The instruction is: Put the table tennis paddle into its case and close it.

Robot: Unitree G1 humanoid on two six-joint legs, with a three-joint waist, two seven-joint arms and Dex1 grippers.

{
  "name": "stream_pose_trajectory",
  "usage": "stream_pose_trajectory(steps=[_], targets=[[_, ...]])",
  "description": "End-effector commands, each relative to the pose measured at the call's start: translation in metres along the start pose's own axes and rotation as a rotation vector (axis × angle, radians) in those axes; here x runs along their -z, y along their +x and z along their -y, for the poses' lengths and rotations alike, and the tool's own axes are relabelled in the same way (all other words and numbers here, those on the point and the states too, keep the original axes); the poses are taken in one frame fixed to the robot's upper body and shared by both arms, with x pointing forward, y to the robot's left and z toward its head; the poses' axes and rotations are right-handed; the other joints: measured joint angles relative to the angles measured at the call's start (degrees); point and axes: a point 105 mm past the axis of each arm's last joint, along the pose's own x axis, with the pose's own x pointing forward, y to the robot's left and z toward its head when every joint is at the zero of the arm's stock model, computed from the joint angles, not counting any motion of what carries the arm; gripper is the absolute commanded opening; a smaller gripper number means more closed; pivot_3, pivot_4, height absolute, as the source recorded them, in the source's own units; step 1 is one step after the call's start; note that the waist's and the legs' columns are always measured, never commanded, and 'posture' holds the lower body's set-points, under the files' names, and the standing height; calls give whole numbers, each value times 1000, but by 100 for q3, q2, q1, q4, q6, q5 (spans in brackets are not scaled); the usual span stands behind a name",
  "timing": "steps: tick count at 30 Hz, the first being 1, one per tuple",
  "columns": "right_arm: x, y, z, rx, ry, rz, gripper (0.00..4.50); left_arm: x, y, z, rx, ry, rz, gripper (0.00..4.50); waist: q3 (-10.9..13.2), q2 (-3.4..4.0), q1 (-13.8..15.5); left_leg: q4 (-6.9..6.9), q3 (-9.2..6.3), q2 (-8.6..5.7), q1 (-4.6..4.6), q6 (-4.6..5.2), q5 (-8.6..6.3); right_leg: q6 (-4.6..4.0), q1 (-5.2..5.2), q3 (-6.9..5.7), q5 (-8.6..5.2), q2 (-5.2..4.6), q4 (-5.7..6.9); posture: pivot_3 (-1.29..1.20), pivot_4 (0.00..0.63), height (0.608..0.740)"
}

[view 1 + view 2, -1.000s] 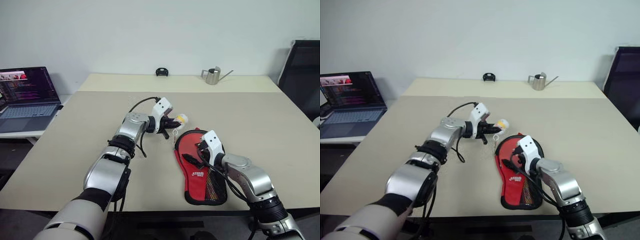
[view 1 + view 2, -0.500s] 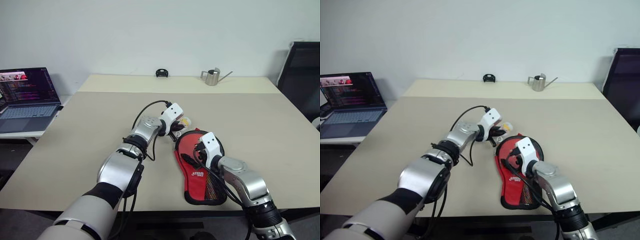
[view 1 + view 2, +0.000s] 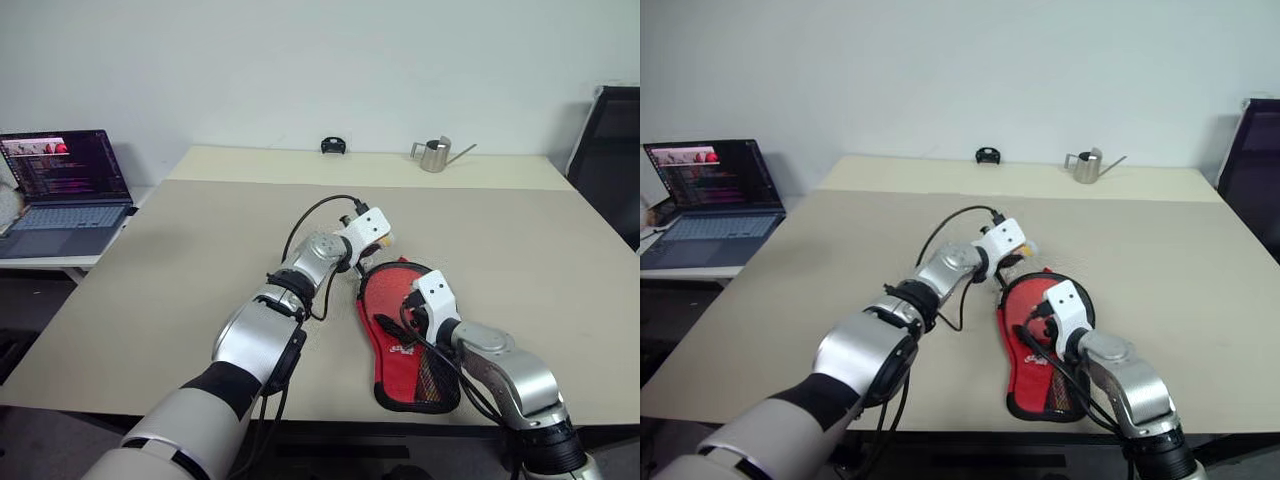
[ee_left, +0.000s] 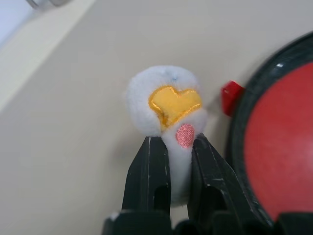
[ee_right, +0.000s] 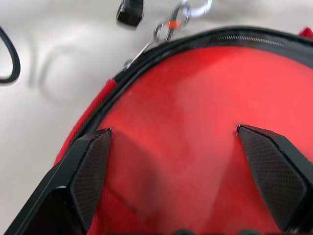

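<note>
Since the earlier frame the left gripper [image 3: 378,243] has swung toward the robot's right, from open table to the far rim of the case [image 3: 395,300]. It is clenched on a small white plush charm [image 4: 168,105] with a yellow heart and a pink spot, pinched between its two black fingers [image 4: 149,169]. A small metal ring and clip [image 5: 182,12] lie at the case's zipper edge. The case lies flat on the beige table [image 3: 180,260], red face up, mesh end toward the robot. The right gripper [image 5: 190,142] hovers over the red face, fingers spread wide, grasping nothing. A laptop [image 3: 62,185] and a metal watering can [image 3: 436,154] stand well apart.
</note>
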Motion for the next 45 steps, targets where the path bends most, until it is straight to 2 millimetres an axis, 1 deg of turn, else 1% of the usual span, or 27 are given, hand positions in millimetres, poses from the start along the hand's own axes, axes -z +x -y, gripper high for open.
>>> stream_pose_trajectory(steps=[1, 10, 16, 18, 22, 25, 27, 28, 30, 32, 37, 42, 44, 45], targets=[[48, -5, -7, 0, 100, -197, 4500, -35, 1, -13, -83, 66, 86, 130, 0, 0, 19, -4, 0, 0, -1, 0, 0, 0, 0, 0, 0, 0, -4, 0, 150, 740], [55, -19, -26, 28, 166, -204, 4500, -60, 7, -9, -164, 138, 127, 130, 0, -1, 33, -19, -6, 0, -9, -1, 0, 1, -1, -7, 0, 0, -31, 0, 150, 740], [58, -24, -40, 41, 206, -200, 4500, -67, 10, -6, -190, 171, 128, 130, 0, -1, 30, -44, -8, -1, -7, -2, 1, 3, 0, -11, 1, 0, -50, 0, 150, 740], [58, -25, -45, 44, 214, -197, 4500, -69, 9, -8, -211, 175, 131, 130, -1, -2, 31, -62, -8, -3, -4, -4, 2, 3, -1, -11, 2, -1, -58, 0, 150, 740], [55, -26, -47, 64, 232, -186, 4500, -82, 8, -14, -272, 222, 148, 130, 0, -1, 29, -75, -7, -3, -6, -6, 3, 3, -9, -8, 1, -1, -64, 0, 150, 740], [54, -26, -49, 67, 236, -185, 4500, -88, 6, -19, -311, 249, 150, 130, 0, -2, 29, -78, -6, -4, -7, -6, 3, 4, -11, -8, 1, -2, -66, 0, 150, 740], [55, -27, -49, 71, 238, -185, 4500, -90, 7, -19, -316, 274, 146, 130, 0, -1, 29, -78, -6, -5, -6, -6, 3, 4, -11, -8, 1, -2, -66, 0, 150, 740], [55, -28, -49, 73, 240, -186, 4500, -91, 8, -16, -305, 283, 147, 130, 0, -1, 29, -78, -6, -5, -6, -6, 3, 4, -11, -8, 1, -2, -66, 0, 150, 740], [56, -27, -49, 76, 243, -186, 4500, -89, 12, -5, -268, 289, 145, 130, 0, -1, 29, -78, -6, -6, -6, -6, 3, 5, -11, -10, 1, -1, -66, 0, 150, 740], [56, -26, -49, 78, 243, -185, 4500, -83, 16, 5, -227, 287, 129, 130, 0, -1, 30, -78, -6, -7, -6, -6, 3, 5, -11, -11, 1, -1, -66, 0, 150, 740], [52, -22, -46, 82, 243, -171, 4500, -57, 25, 36, -76, 253, 56, 130, -2, 0, 20, -80, -1, -7, -1, -6, 3, 5, -10, -16, 0, 0, -65, 0, 150, 740], [52, -20, -45, 75, 235, -172, 4500, -39, 26, 49, 17, 175, 6, 130, -2, 0, -7, -82, 2, -6, 7, -5, 3, 5, -7, -15, 0, 1, -63, 0, 150, 740], [53, -20, -44, 70, 225, -178, 4500, -38, 25, 47, 18, 149, 4, 879, -2, 0, -7, -81, 2, -6, 6, -5, 3, 5, -7, -15, 0, 1, -63, 0, 150, 740], [53, -20, -44, 68, 222, -181, 4500, -37, 25, 46, 18, 138, 4, 1186, -3, -1, -7, -81, 2, -6, 7, -5, 3, 5, -6, -14, 0, 1, -63, 0, 150, 740]])
